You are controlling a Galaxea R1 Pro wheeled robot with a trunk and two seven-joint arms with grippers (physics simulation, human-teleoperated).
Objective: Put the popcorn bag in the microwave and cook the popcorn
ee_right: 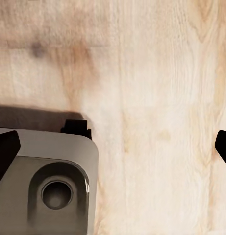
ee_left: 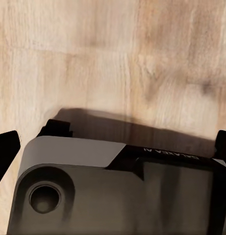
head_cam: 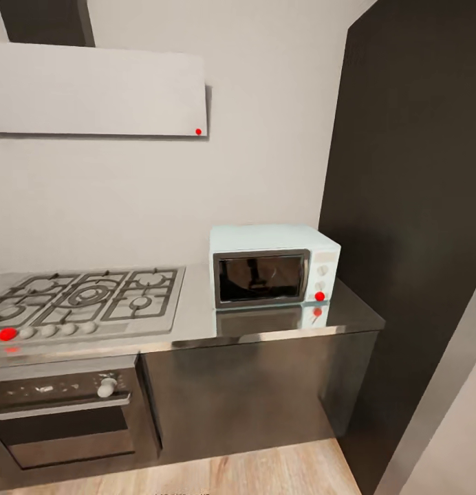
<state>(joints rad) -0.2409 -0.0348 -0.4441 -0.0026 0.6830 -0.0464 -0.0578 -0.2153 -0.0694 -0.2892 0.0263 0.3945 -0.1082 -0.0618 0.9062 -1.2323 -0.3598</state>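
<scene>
While pincers (ee_left: 113,146) (ee_right: 115,146) floorward, microwave (head_cam: 272,268) on countertop (head_cam: 197,313)

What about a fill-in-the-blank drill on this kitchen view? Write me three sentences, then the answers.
1. The pale mint-blue microwave with its dark glass door stands on the glossy grey ____.
2. The microwave's door is ____.
3. The steel gas hob lies to the microwave's ____ in the head view.

Answers: countertop; shut; left
</scene>
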